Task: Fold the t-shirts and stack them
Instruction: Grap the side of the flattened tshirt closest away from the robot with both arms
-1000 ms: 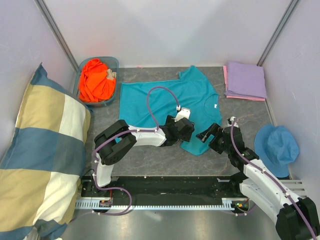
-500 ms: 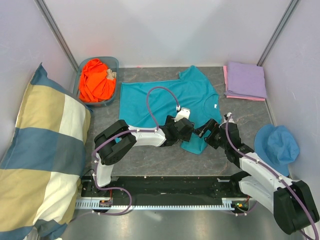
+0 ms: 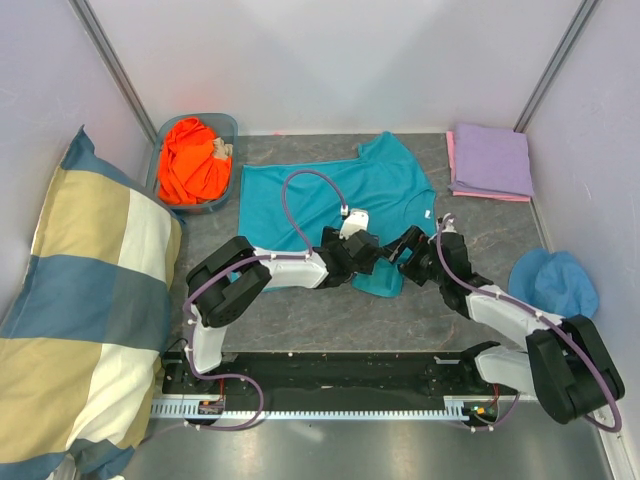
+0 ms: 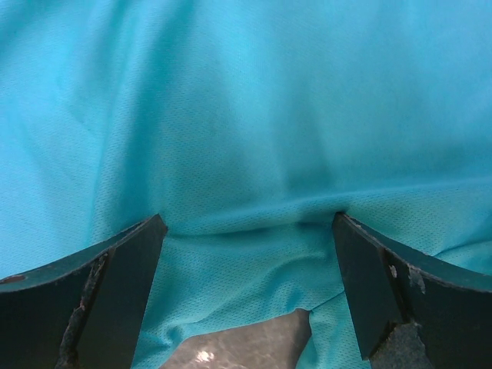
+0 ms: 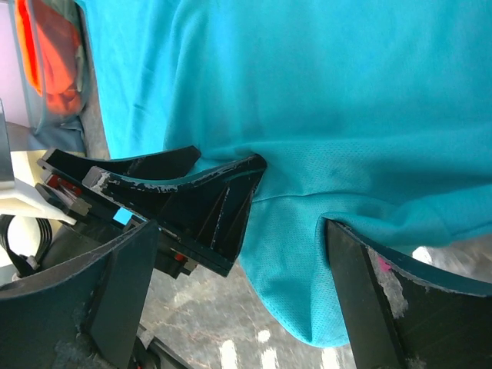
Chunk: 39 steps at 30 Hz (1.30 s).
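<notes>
**Both grippers spread wide at teal shirt's near-right hem**

Pillow (image 3: pixel 80 300) sits well left of the teal shirt (image 3: pixel 330 195). Orange shirt (image 3: pixel 192 160) is bunched in a bin (image 3: pixel 228 125) just off its far-left corner. Teal shirt lies spread mid-table, near-right part rumpled. Left gripper (image 3: pixel 362 252) is on that rumpled part, fingers wide apart and tips down on the cloth, nothing pinched. Right gripper (image 3: pixel 408 243) is just beside it, also wide apart, at the same hem. Lavender shirt (image 3: pixel 490 160) is folded on the pink shirt (image 3: pixel 451 150), far-right of the teal. Hat (image 3: pixel 553 283) is near-right.
</notes>
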Motion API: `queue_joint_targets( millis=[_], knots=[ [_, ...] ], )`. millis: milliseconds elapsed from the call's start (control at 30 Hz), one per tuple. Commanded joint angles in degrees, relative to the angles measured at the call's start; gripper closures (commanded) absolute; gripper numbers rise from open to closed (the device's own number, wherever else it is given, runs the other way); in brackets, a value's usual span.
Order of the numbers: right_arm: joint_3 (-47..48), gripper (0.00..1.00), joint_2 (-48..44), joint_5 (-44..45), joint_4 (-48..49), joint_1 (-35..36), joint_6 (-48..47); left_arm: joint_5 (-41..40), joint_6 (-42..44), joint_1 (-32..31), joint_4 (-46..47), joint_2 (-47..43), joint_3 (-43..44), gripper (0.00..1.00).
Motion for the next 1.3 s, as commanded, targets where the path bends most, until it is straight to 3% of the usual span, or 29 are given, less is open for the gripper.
queue_joint_targets(
  millis=[0, 400, 633, 1033, 1267],
  knots=[
    [4.6, 0.02, 3.9, 1.6, 9.3, 0.2, 1.2, 3.3, -0.5, -1.8, -4.8, 1.2, -2.1, 0.00],
    [13.0, 0.02, 7.6, 2.7, 5.0, 0.1, -6.0, 3.2, -0.4, -1.7, -4.8, 1.4, -2.4, 0.00],
    [19.2, 0.02, -4.5, 9.9, -19.6, 0.1, -17.0, 3.2, -0.6, -1.7, -4.7, 1.8, -2.3, 0.00],
    [8.1, 0.03, -18.9, 9.2, -34.0, 0.2, -13.1, 3.3, -0.2, -1.7, -4.6, 2.0, -1.9, 0.00],
    [7.6, 0.07, -21.6, 10.2, -43.0, 0.4, -14.2, 3.2, -0.2, -1.6, -4.6, 2.0, -1.8, 0.00]
  ],
)
